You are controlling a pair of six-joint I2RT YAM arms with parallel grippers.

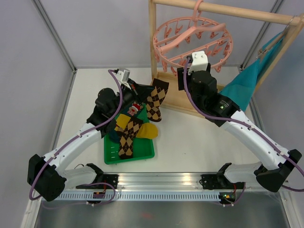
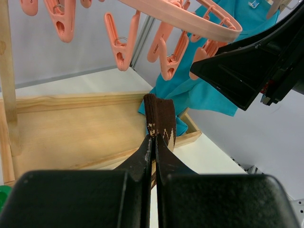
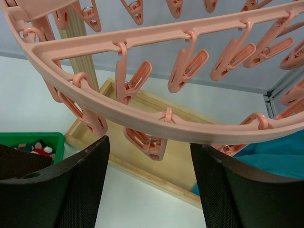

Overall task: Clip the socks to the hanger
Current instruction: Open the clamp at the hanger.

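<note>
The round pink hanger [image 1: 192, 40] hangs by its hook from the wooden rack's top bar. My left gripper [image 1: 146, 89] is shut on the cuff of a brown-and-tan argyle sock [image 1: 156, 100] and holds it up by the rack's base. In the left wrist view the sock [image 2: 161, 114] sticks up from the shut gripper [image 2: 155, 138], below the hanger's clips [image 2: 118, 45]. My right gripper [image 1: 184, 72] is open and empty just under the ring's near edge. In the right wrist view a clip [image 3: 147, 141] hangs between the gripper's [image 3: 148, 146] spread fingers. More socks [image 1: 129, 134] lie in the tray.
A green tray [image 1: 142, 155] in front of the left arm holds an argyle sock, a mustard-yellow sock [image 1: 148, 130] and a dark teal sock with a red-white figure [image 1: 136, 109]. The wooden rack [image 1: 153, 42] stands at the back. A large teal cloth [image 1: 247, 83] hangs at its right.
</note>
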